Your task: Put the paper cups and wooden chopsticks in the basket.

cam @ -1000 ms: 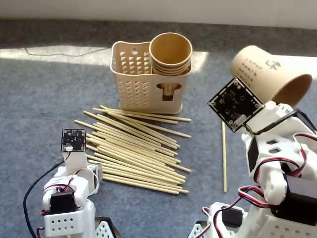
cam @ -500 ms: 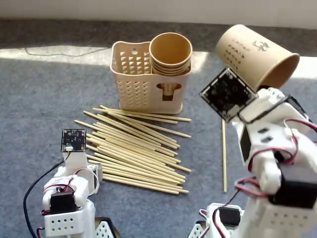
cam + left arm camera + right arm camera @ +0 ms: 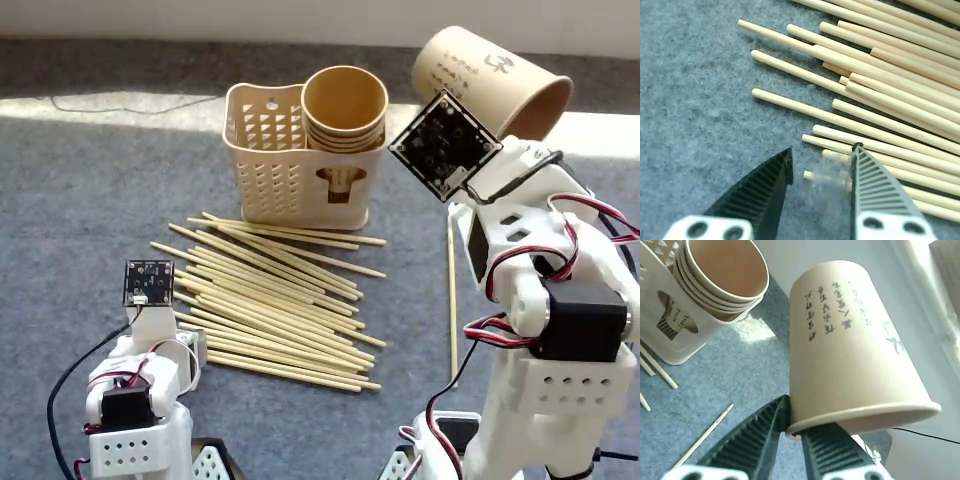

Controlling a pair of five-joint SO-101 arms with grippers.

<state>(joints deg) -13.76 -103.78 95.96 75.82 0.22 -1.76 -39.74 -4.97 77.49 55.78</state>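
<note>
High view: one paper cup (image 3: 490, 75) is being clenched by the right gripper (image 3: 794, 422), raised near the basket (image 3: 265, 180), stacked cups (image 3: 344, 100) already sitting inside. The chopsticks (image 3: 270, 305) are all lying on the carpet (image 3: 80, 200), left gripper (image 3: 822, 167) being held released over them.

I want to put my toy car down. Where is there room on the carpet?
The carpet left of the basket and the chopsticks is bare. A narrower strip lies between the chopsticks and the lone stick. The middle, in front of the basket, is crowded with chopsticks.
</note>
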